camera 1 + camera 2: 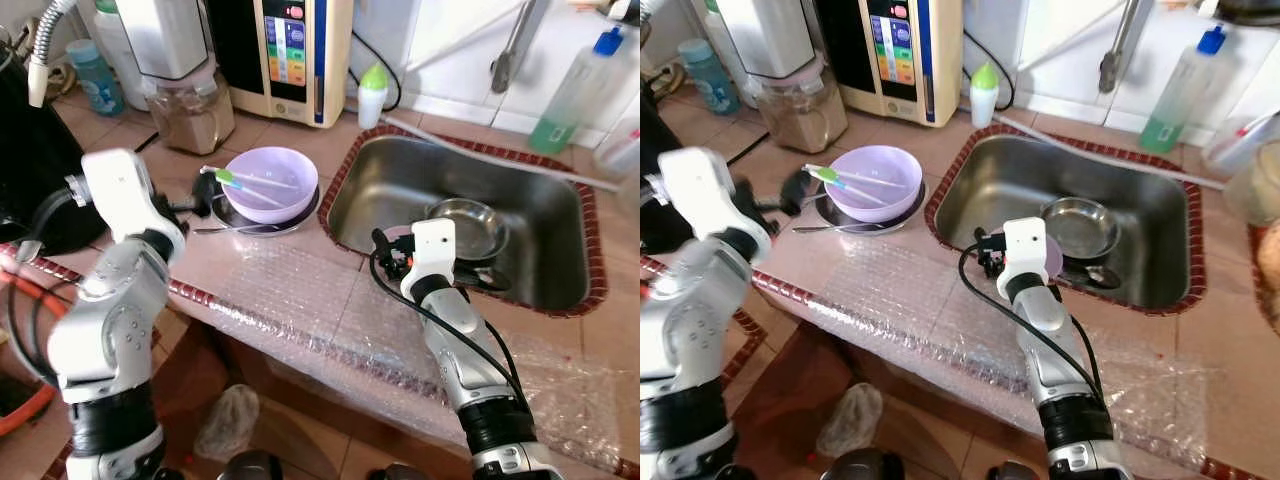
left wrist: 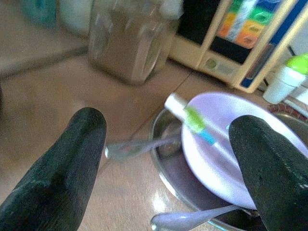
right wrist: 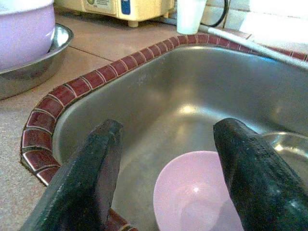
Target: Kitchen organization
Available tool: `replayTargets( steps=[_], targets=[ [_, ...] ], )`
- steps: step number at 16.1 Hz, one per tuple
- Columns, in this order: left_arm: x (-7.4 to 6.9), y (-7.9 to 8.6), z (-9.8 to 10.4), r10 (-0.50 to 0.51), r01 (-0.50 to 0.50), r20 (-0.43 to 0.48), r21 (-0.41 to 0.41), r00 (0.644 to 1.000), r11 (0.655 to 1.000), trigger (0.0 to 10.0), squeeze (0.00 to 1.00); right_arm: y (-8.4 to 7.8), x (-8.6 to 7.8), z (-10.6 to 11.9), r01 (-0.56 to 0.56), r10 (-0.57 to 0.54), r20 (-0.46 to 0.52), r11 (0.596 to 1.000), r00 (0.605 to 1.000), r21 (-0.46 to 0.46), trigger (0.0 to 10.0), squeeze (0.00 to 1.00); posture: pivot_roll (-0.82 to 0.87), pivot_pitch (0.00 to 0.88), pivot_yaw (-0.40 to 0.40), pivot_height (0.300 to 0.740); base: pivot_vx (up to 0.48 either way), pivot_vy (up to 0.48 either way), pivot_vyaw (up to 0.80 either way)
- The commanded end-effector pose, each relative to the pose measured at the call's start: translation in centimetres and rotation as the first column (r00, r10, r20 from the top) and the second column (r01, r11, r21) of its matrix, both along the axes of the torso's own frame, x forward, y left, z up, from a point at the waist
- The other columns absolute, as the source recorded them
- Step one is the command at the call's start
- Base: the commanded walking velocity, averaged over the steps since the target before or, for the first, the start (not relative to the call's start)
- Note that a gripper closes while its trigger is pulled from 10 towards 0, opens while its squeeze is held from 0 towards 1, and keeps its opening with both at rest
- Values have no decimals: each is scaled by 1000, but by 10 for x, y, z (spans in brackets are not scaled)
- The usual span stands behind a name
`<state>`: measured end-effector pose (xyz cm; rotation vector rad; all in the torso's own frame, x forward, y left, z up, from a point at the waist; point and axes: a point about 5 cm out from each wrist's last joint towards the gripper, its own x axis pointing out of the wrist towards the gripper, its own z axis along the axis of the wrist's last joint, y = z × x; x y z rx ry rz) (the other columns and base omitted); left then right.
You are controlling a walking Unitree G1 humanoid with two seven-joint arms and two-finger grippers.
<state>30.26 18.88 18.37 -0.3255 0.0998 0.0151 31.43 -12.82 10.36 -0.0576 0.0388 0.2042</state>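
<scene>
Pink bowl [image 3: 195,192] — just below right hand [image 3: 168,168]

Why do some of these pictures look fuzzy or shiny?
Left wrist view: the purple bowl, spoons and jar behind the open left gripper are soft and blurred. Right wrist view: sharper, with glare on the steel sink wall. Eye views: bright window light whitens the top right.

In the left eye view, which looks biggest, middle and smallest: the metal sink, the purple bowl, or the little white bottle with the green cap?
1. Stainless steel sink, biggest.
2. Lilac plastic bowl.
3. Small white bottle with green cap, smallest, though it stands farther back.
</scene>
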Motion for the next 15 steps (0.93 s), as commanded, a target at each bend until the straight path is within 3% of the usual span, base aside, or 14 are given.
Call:
replayTargets(
  steps=[1,4,5,6,9,13,14,15],
  targets=[
    [7,3,-5,3,-3,1,-40,1000,999,10000,0,1,2,2,-7,7,10,1000,1000,-3,10000,0,28,7,4,740,0,0,0],
    [27,5,-17,6,-7,-23,-75,1000,997,10000,0,-2,-1,2,-3,3,14,1000,1000,-9,10000,0,8,2,3,740,0,0,0],
    [30,4,-18,9,-10,-20,-80,1000,997,10000,0,-2,-1,1,-3,3,15,1000,1000,-10,10000,0,-3,2,6,740,0,0,0],
    [42,0,-11,-3,4,18,-105,1000,995,10000,0,-4,-4,0,1,-1,15,1000,1000,-15,10000,0,-22,5,12,740,0,0,0],
    [52,-8,-3,-31,38,58,-120,998,992,10000,0,-7,-7,-1,11,-11,15,1000,1000,-21,10000,0,-35,10,20,740,0,0,0],
    [66,-12,-10,-30,37,41,-158,999,987,10000,0,-8,-9,-2,16,-16,11,1000,1000,-20,10000,0,-43,17,20,740,0,0,0],
    [72,-14,-13,-29,34,31,-187,999,982,4902,0,-7,-10,-2,2,-2,10,1000,1000,-10,10000,0,-50,24,20,740,0,0,0],
    [74,-15,-14,-29,34,29,-189,999,981,1686,0,-6,-11,-1,-8,8,15,1000,1000,-3,10000,0,-50,24,20,740,0,0,0]
  ],
)
